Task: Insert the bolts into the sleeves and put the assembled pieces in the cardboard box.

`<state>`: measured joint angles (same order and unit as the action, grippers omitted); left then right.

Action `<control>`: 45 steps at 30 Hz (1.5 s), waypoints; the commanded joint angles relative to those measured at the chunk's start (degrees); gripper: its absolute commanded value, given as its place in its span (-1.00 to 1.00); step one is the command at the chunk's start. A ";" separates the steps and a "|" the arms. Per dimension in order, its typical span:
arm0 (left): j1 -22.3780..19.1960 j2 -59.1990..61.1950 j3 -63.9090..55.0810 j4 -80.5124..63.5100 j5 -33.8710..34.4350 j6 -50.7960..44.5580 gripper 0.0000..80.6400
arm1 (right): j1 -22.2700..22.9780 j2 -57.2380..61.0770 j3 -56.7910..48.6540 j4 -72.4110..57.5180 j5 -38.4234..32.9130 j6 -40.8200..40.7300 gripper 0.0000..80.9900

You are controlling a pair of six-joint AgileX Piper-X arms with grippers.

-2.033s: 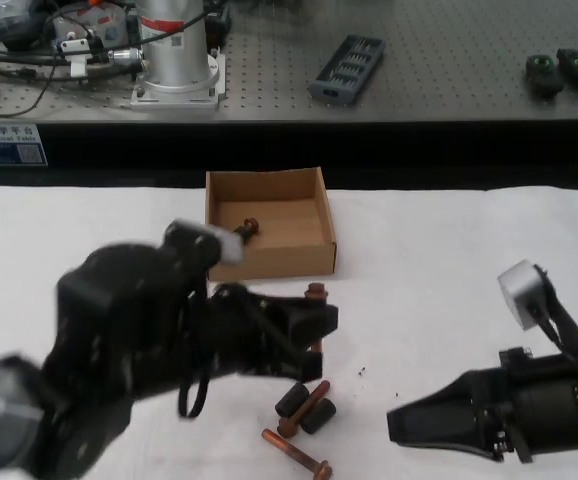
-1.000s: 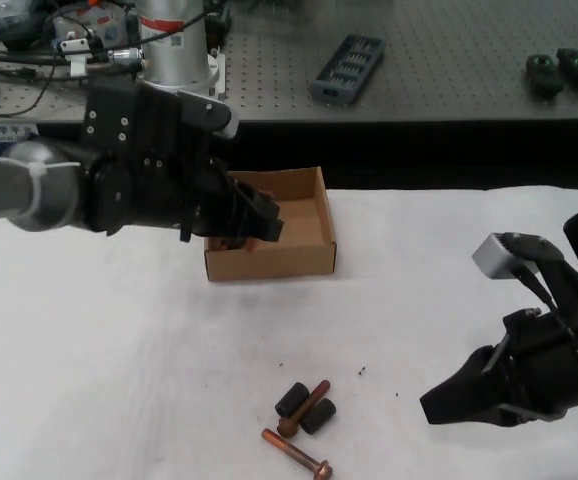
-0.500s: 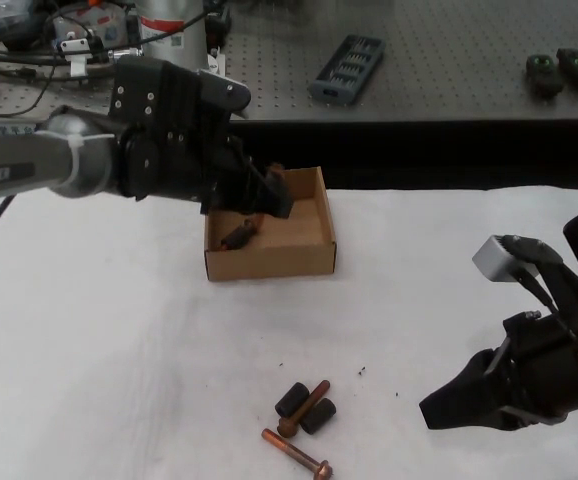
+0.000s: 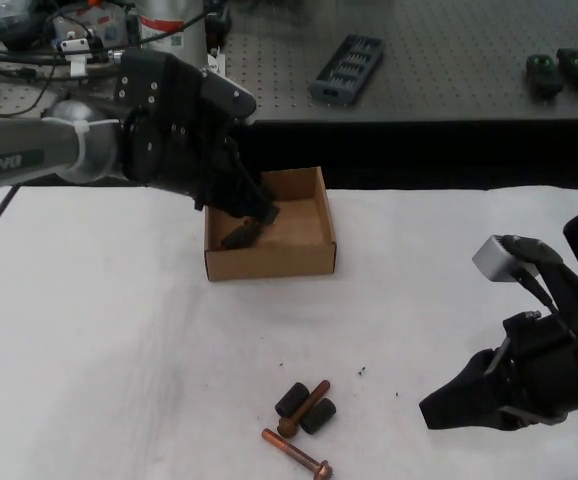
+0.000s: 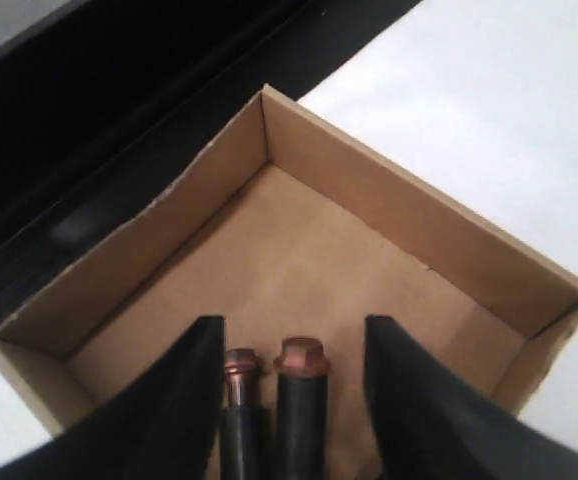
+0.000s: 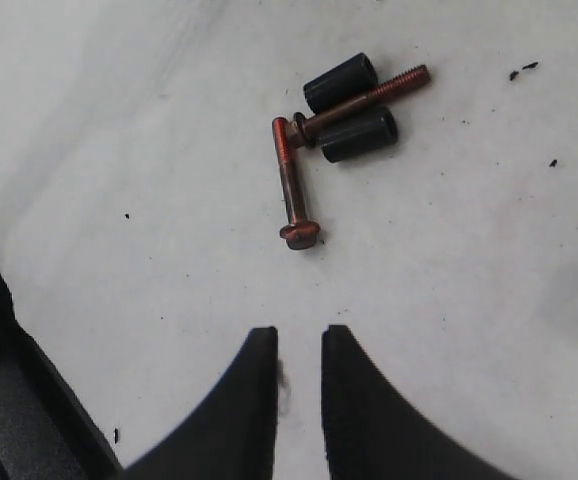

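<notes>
Left gripper [image 5: 291, 330], fingers [image 5: 169, 410] spread wide, over the brown cardboard box [image 5: 419, 235]; two black-sleeved copper bolts [image 5: 300, 400] lie between the fingers. Best withdrawn straight upward, touching neither.

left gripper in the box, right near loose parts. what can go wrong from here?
1. The left gripper, open, straddles two assembled pieces in the cardboard box; lifting off-line may snag one.
2. The loose bolts and sleeves lie bunched together near the right gripper; grabbing one may scatter the rest.
</notes>
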<state>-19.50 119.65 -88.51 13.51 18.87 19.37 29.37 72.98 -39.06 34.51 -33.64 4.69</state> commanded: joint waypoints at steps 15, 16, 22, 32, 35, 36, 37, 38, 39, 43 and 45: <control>-0.10 -11.65 -1.71 23.34 0.10 -0.19 -0.11 | 0.12 -0.87 -0.60 1.16 -1.72 -0.40 -0.68; -0.48 -12.67 -0.47 24.31 -0.27 -0.17 -0.11 | 0.12 -0.87 -0.72 1.20 -1.72 -0.40 -0.68; -4.16 -17.26 8.55 27.18 -1.55 -5.16 -0.11 | 0.12 -1.51 -4.02 1.63 -0.18 -0.40 -0.68; -14.57 -19.12 17.04 27.48 -1.57 0.72 -0.11 | 0.12 -8.26 -8.85 2.07 5.30 -0.40 -0.68; -16.07 -19.12 17.04 28.92 -1.57 6.23 -0.11 | 0.12 -9.40 -8.85 3.47 6.14 -0.99 -0.68; -16.34 -19.12 17.04 29.96 -1.57 7.72 -0.11 | 0.12 -9.47 -8.85 3.97 6.13 -1.11 -0.68; -16.54 -19.12 17.04 31.53 -1.71 9.64 -0.11 | 0.12 -9.46 -8.85 4.28 6.13 -1.09 -0.68; -16.65 -19.12 17.04 33.24 -1.71 11.57 -0.11 | 0.12 -9.46 -8.85 4.64 6.13 -1.21 -0.68; -16.70 -19.12 17.04 34.42 -1.88 12.71 -0.11 | 0.12 -9.46 -8.85 4.97 6.13 -1.57 -0.68; -16.66 -19.12 17.04 37.96 -1.97 16.26 -0.18 | 0.12 -9.46 -8.85 5.03 6.13 -1.81 -0.68; -16.66 -19.12 17.04 37.95 -1.97 16.26 -0.24 | 0.12 -9.46 -8.85 5.03 6.13 -1.81 -0.68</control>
<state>-35.97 101.35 -71.35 50.10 17.49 33.57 29.37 64.01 -47.32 39.33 -27.63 3.84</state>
